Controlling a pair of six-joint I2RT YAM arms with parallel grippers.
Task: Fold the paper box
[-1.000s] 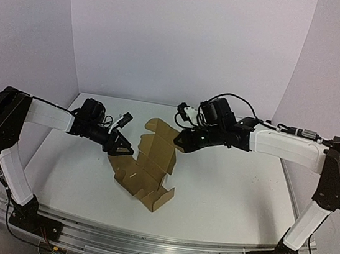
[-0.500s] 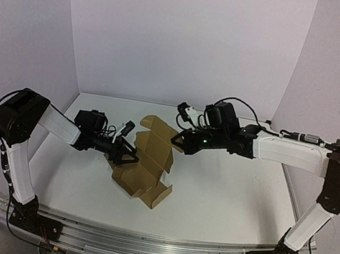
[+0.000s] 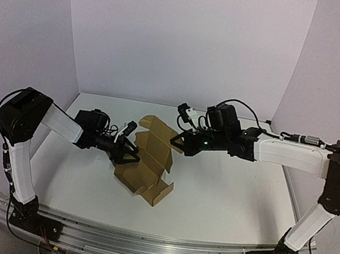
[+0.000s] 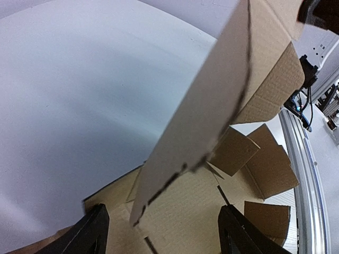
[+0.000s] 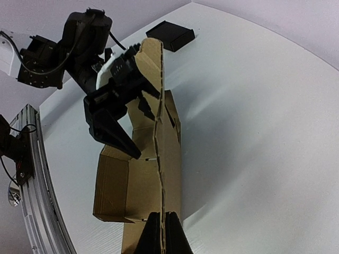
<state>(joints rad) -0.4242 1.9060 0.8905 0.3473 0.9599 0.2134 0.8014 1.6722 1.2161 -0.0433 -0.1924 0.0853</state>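
Top external view: at nine o'clock of the paper box [image 3: 143,175] the left gripper [image 3: 130,154] stands released, jaws spread either side of a raised flap. The box lies half-folded mid-table [image 3: 230,191]. At two o'clock the right gripper [image 3: 176,143] is clenched on its upright panel.

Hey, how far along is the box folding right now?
Early. Done: one side panel of the paper box stands raised. In hand: the right gripper pinches that panel's edge; the left gripper is open, close to it. Left: the near flaps lie splayed, no closed box yet.
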